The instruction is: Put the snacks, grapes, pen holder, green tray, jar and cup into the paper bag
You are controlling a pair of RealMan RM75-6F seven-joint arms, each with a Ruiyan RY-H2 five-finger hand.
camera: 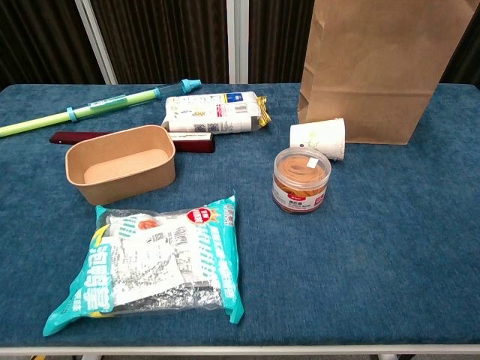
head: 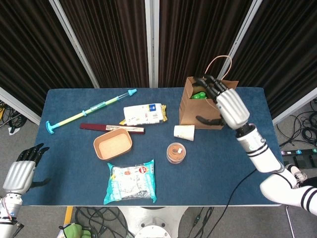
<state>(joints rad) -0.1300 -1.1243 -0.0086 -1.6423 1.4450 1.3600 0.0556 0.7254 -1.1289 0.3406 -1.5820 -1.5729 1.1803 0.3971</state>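
- Head view: green plastic tray (head: 199, 94) sits inside the brown paper bag (head: 190, 111) at two o'clock; right hand (head: 229, 108), fingers spread, holds nothing.
- Left hand (head: 20, 173) idles open at eight o'clock.
- By my reckoning the white paper cup (head: 184, 132), clear round jar (head: 175, 152) and teal snack packet (head: 131, 181) are not yet bagged.

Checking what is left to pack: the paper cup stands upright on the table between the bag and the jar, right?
Not upright. The chest view shows the cup lying on its side, on the table between the paper bag and the jar.
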